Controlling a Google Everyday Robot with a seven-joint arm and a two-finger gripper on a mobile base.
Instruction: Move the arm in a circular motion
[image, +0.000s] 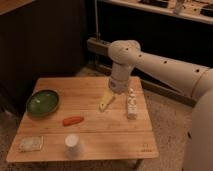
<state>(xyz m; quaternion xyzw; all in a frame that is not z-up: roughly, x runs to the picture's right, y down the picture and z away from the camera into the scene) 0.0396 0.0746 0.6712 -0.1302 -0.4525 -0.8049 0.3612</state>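
The cream-white arm (165, 65) reaches in from the right over the far part of a small wooden table (95, 132). Its rounded joint (122, 52) sits above the table's back right, and a short tube drops down from it. The gripper (105, 102), a yellowish flat tip, hangs high above the table's middle, left of a white bottle (132, 104). It holds nothing that I can see.
A green bowl (43, 102) stands at the table's left. An orange carrot (73, 120) lies in the middle. A white cup (72, 145) stands near the front edge and a pale sponge (31, 143) lies at the front left. Dark cabinets stand behind.
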